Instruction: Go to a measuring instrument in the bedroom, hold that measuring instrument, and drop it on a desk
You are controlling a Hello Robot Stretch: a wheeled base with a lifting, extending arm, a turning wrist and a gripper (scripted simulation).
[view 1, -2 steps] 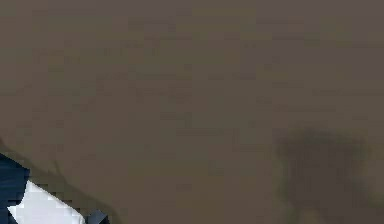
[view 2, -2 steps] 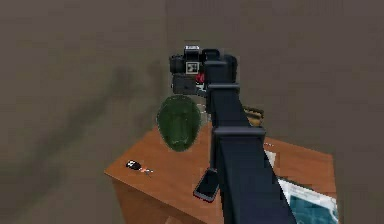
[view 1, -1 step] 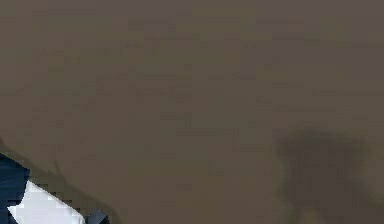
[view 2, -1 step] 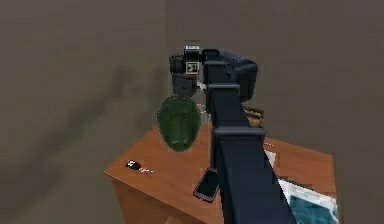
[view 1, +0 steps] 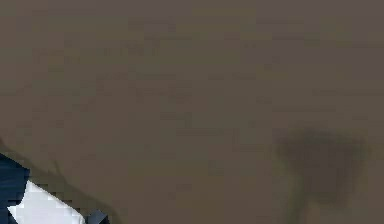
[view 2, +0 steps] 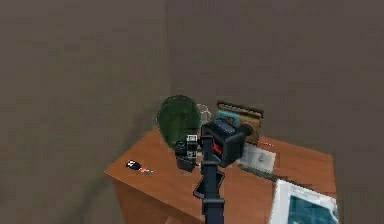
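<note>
A wooden desk (view 2: 160, 190) stands in the corner of the room in the arm side view. My arm rises from the bottom edge over the desk and ends in a dark boxy body with a red mark (view 2: 222, 145). Left of it is the gripper (view 2: 189, 152), in front of a small dark thing with pale marks on the desktop. I cannot tell whether the gripper holds anything, or whether that small thing is the measuring instrument. A tiny dark and red item (view 2: 134, 166) lies near the desk's left corner.
On the desk behind the gripper stand a round dark green object (view 2: 178, 118) and a framed picture (view 2: 243, 115). A pale bluish book or paper (view 2: 305, 203) lies at the right. Grey walls close the corner. The forward view faces a brown wall (view 1: 190, 90), with a dark blue and white thing (view 1: 35, 200) at its bottom left.
</note>
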